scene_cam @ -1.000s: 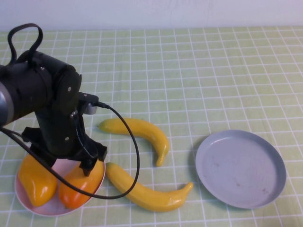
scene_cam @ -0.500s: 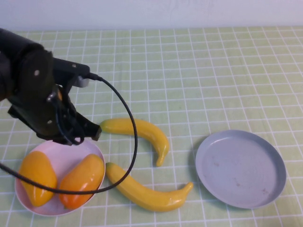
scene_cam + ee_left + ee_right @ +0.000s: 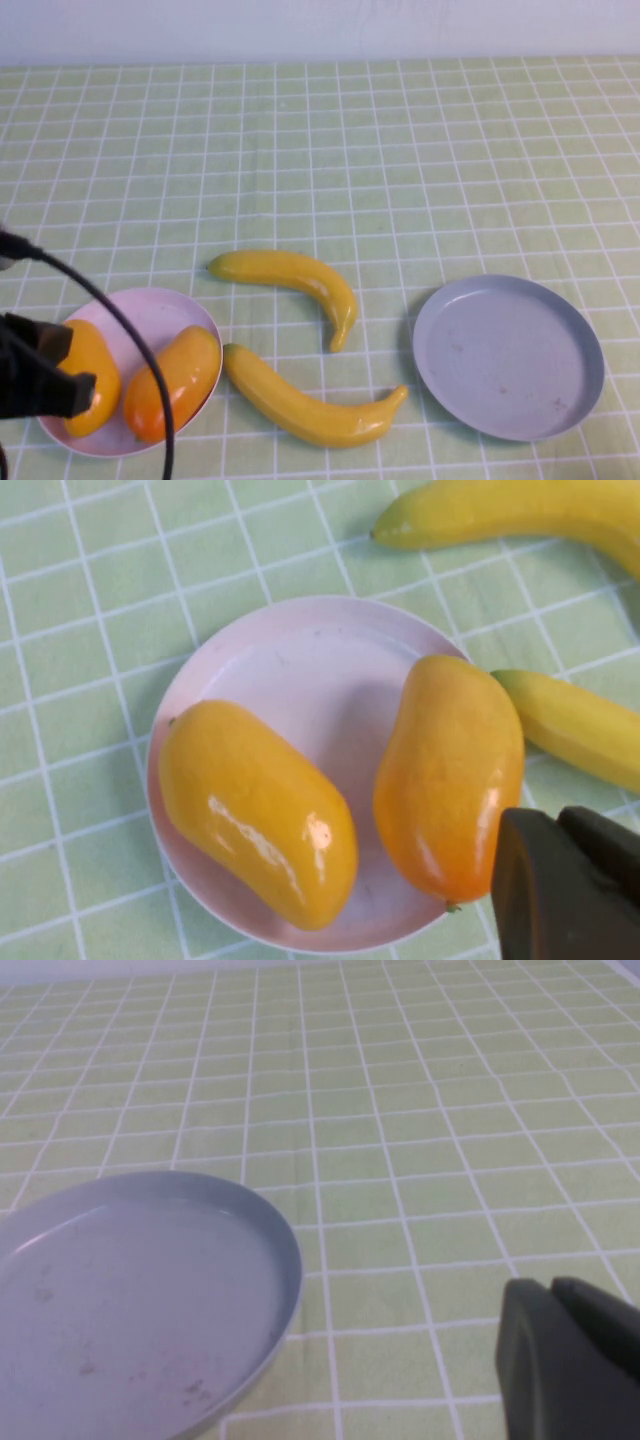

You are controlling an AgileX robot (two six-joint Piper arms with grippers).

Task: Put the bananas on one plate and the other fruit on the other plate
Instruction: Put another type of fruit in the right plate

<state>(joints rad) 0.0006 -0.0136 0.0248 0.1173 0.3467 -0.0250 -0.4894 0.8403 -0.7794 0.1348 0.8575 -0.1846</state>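
Pale pink, at the far left of my high view: the pink plate [image 3: 150, 310] sits near the table's front-left corner with both mangoes on it. The yellow-orange mango [image 3: 92, 375] lies on the plate's left half; the orange-red mango [image 3: 172, 382] lies on its right half, leaning toward the rim, the two fruits side by side with a strip of bare plate between them. My left gripper [image 3: 38, 380] is raised high at the left edge of the picture, over the left part of that plate, with its black cable [image 3: 130, 340] looping across in front of the fruit. I can see only a dark piece of its body in this picture, but its pincer is shut and holds nothing.

Just right of the pink plate, the lower banana [image 3: 310, 400] lies on the green checked cloth [image 3: 400, 150], its near end close beside the plate rim. The upper banana [image 3: 290, 280] curves above it, apart from it.

Further right, the grey-blue plate [image 3: 508, 356] rests on the cloth, close beside the lower banana's right tip.

My right gripper [image 3: 570, 1360] shows only in its own wrist camera, a dark corner beside the grey plate's rim; it is shut and empty too.
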